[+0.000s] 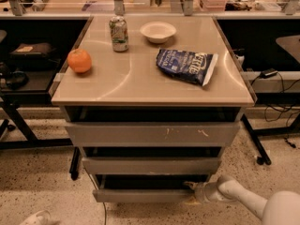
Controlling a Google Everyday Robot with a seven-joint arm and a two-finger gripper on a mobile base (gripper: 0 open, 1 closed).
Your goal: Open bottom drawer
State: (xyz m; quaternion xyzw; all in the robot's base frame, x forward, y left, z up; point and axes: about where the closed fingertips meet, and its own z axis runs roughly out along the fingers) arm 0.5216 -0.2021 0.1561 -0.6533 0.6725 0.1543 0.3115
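A speckled floor (pixel 37 182) runs under a tan cabinet with dark desks on both sides. The drawer (pixel 140 195) is the lowest and narrowest of three grey fronts, right down near the floor, with a dark gap above it. The gripper (pixel 191 186) is at the right end of that drawer, up against its top edge. It is wide open, and I cannot tell whether it has hold of the drawer. Its white arm (pixel 234 193) comes in from the bottom right corner.

Above sits the middle drawer front (pixel 150 165), then the widest front (pixel 150 134) with white scratch marks (pixel 202 133). On the table top (pixel 140 86) are an orange (pixel 79 60) at the left, a can (pixel 119 33) and a white bowl (pixel 158 31) at the back, and a blue chip bag (pixel 186 65) at the right.
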